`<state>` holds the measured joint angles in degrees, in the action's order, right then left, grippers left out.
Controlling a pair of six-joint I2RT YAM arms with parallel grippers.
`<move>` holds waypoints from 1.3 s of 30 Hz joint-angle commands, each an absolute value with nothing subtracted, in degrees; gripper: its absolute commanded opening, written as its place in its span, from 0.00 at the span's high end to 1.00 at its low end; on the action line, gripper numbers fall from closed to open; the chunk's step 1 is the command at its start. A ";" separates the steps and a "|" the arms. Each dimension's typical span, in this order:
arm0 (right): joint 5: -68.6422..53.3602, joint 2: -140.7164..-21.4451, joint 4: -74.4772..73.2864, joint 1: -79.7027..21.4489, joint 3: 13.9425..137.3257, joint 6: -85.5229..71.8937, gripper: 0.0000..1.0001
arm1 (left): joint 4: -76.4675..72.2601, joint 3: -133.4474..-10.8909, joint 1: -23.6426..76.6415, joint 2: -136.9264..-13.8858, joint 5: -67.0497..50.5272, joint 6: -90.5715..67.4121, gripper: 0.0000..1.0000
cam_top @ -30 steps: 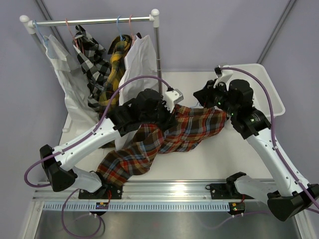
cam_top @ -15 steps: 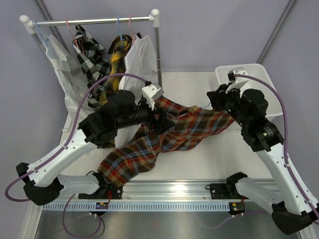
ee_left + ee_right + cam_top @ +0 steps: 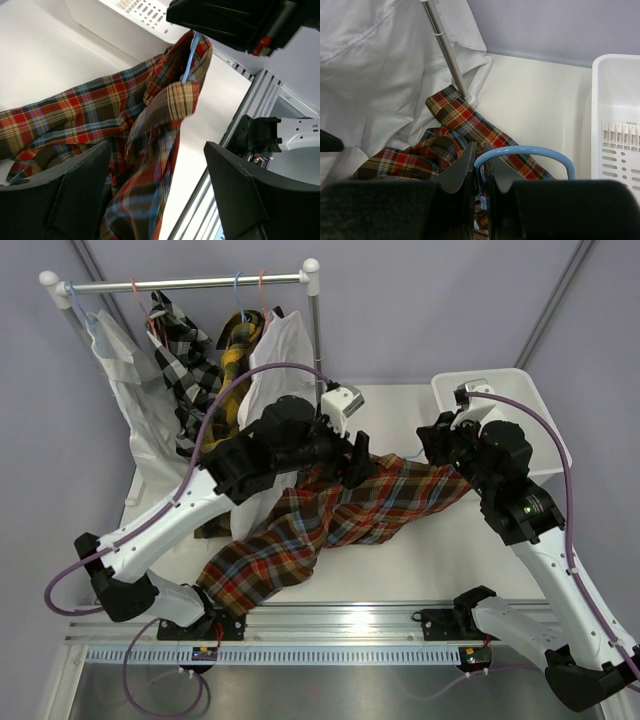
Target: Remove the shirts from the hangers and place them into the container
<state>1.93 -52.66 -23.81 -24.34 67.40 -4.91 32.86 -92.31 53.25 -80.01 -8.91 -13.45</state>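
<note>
Well left of the container (image 3: 615, 75), the left gripper (image 3: 157, 147) stands wide open over the red-orange-blue plaid shirt (image 3: 340, 515) and holds nothing. This shirt hangs from its hanger over the table (image 3: 450, 550), reaching almost to the container. Just left of the container, the right gripper (image 3: 479, 150) is closed narrow on the hook of the light blue hanger (image 3: 525, 150), which goes into the shirt's collar.

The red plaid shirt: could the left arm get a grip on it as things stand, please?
Probably yes. The left gripper hangs open right over the red plaid shirt, with nothing in between. The right gripper, shut on the blue hanger at the collar end, looks clear of that spot.
</note>
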 commanded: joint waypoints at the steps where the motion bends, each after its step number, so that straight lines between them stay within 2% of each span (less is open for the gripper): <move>1: 2.90 -52.21 -19.69 -24.52 67.59 -4.22 1.00 | 31.11 -98.34 54.14 -83.40 -7.65 -15.47 0.21; 8: 2.81 -51.86 -19.42 -24.52 66.53 -4.22 1.00 | 31.11 -102.21 55.90 -89.73 -4.57 -16.43 0.28; 13: 3.08 -51.50 -19.34 -24.52 66.36 -4.04 1.00 | 31.03 -103.01 56.16 -91.84 -5.01 -16.79 0.37; 16: 3.16 -51.42 -19.60 -24.52 66.53 -3.96 1.00 | 31.02 -103.27 56.25 -92.11 -5.18 -16.87 0.47; 20: 3.43 -51.07 -19.51 -24.61 66.45 -4.13 1.00 | 31.03 -103.18 56.51 -92.29 -5.89 -17.05 0.69; 23: 3.60 -50.98 -19.69 -24.52 66.36 -4.04 1.00 | 31.03 -103.01 56.60 -92.20 -5.98 -17.14 0.78; 24: 3.69 -50.98 -19.86 -24.52 66.36 -4.04 1.00 | 31.03 -103.01 56.69 -92.11 -6.06 -17.05 0.88; 25: 3.69 -51.15 -19.95 -24.52 66.27 -4.13 1.00 | 31.03 -103.01 56.69 -92.02 -6.24 -16.96 0.92; 27: 3.87 -51.15 -19.86 -24.52 65.92 -4.13 1.00 | 30.94 -103.01 56.69 -91.76 -6.42 -16.96 0.98; 39: 6.86 -51.68 -21.00 -24.52 63.11 -4.92 1.00 | 30.85 -101.60 56.69 -89.74 -3.52 -15.03 1.00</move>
<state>3.09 -52.36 -21.82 -24.34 63.92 -5.21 33.82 -100.60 57.32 -91.98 -7.01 -16.21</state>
